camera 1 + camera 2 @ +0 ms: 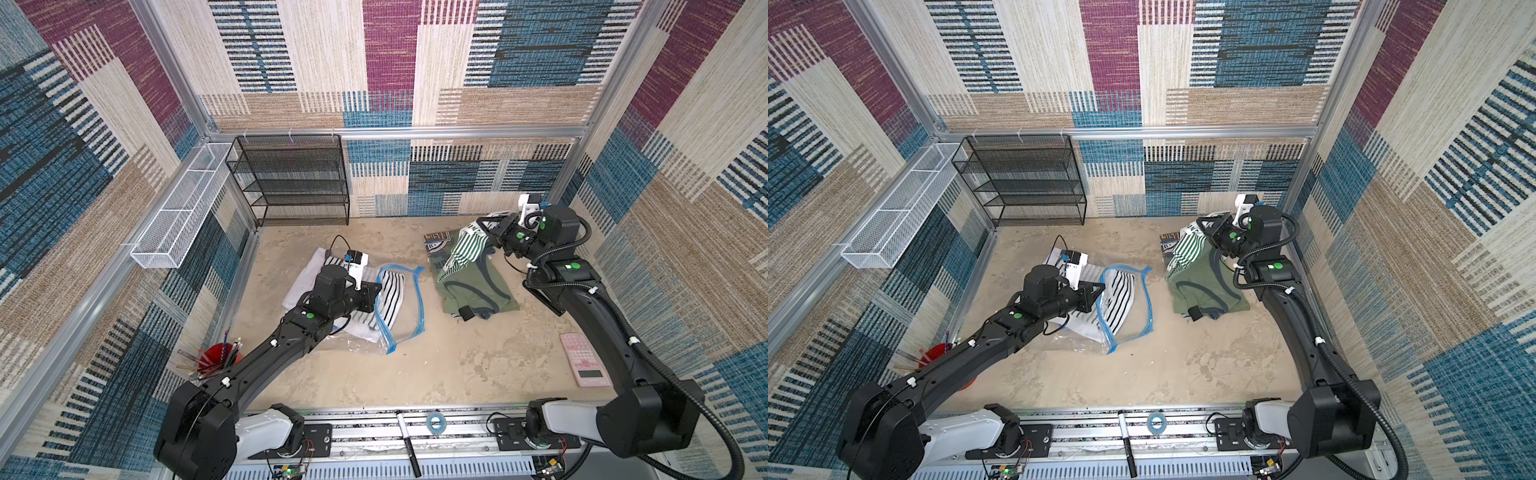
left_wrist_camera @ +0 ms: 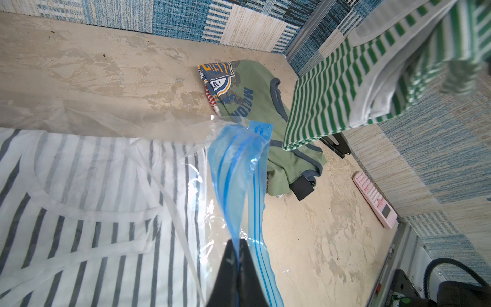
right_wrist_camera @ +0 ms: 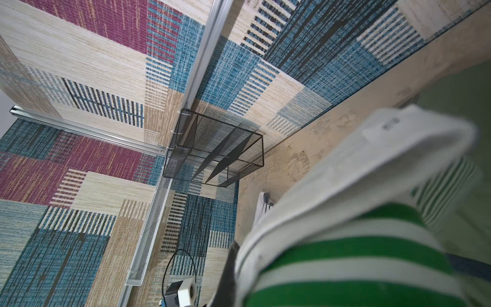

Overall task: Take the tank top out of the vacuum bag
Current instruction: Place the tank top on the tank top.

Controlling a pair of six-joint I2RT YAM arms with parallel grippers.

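One tank top (image 1: 462, 252) hangs from right gripper (image 1: 485, 227), outside vacuum bag (image 1: 420, 300).

The left arm (image 1: 266, 353) reaches out low from the front toward the middle. Its wrist lies flat and points to the right. The left pincer (image 2: 239, 257) is squeezed tight on the blue edge of the vacuum bag (image 2: 239, 170). The right arm (image 1: 598, 324) stretches far back along the right side, then bends at the wrist to point left. The right pincer (image 1: 490, 230) is lifted up, closed tight on a green striped top (image 1: 463, 249) that hangs from it.
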